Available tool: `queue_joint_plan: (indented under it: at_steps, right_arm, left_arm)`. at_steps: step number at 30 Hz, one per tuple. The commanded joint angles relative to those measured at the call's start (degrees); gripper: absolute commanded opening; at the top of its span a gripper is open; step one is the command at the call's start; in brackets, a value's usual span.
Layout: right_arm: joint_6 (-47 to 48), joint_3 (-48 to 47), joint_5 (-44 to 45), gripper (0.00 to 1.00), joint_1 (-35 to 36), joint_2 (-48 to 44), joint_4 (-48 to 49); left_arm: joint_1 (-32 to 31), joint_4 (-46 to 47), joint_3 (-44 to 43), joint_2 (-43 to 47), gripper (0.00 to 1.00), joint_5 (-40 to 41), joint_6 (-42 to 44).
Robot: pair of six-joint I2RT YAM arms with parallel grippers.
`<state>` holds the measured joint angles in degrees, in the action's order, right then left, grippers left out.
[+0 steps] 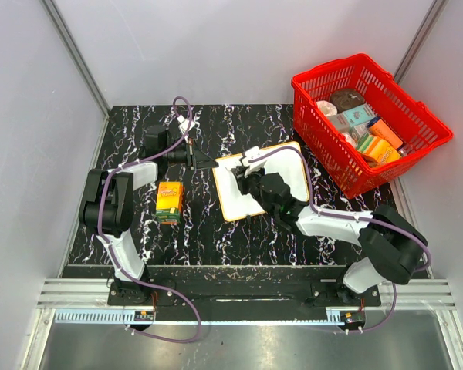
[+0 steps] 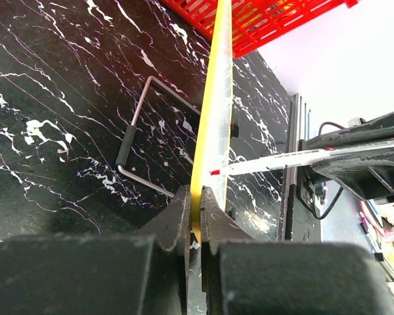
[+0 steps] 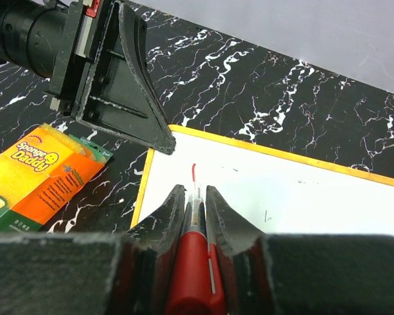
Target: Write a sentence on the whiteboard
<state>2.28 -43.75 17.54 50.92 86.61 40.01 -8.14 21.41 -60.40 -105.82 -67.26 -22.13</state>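
The whiteboard with its orange-yellow rim is tilted up off the black marbled table, partly under my right arm. My left gripper is shut on the board's left edge. In the left wrist view the rim runs edge-on between the closed fingers. My right gripper is shut on a red marker. The marker's tip rests on the white surface near the board's left end, by one short red stroke. No words of the sentence show.
A red basket holding several packaged goods stands at the back right. A Sponge Daddy pack lies left of the board. A wire handle with a black grip sticks out behind the board as its stand.
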Motion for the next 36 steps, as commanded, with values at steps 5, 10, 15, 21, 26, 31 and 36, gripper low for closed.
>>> queue_joint_plan:
  at_steps: [5,10,15,21,26,31,36]
  right_arm:
    - [-0.88,0.59,2.06,0.0,0.41,-4.51,1.74]
    - [-0.53,0.33,4.6,0.0,0.41,-4.78,3.67]
    - [-0.18,-1.95,6.19,0.0,0.41,-2.06,2.97]
    - [-0.96,-2.13,5.05,0.0,0.33,-0.04,3.06]
    - [-1.4,-2.48,4.96,0.0,0.5,0.67,1.83]
    - [-2.02,-2.05,3.82,0.0,0.41,0.06,0.51]
    - [-3.51,-1.52,3.11,0.0,0.41,-0.83,-0.9]
  left_arm:
    - [-1.61,-0.4,-0.95,0.61,0.0,-1.47,5.34]
    - [-1.61,-0.67,-1.03,0.53,0.0,-1.38,5.52]
    - [-1.79,-1.02,-1.03,0.7,0.0,-1.47,5.87]
    - [-1.88,-1.63,-1.12,0.79,0.0,-1.47,6.4]
    - [-1.97,-1.81,-1.12,0.79,0.0,-1.29,6.57]
    - [-1.97,-1.99,-1.12,0.88,0.0,-1.46,6.66]
    - [-1.97,-1.99,-1.21,0.79,0.0,-1.38,6.66]
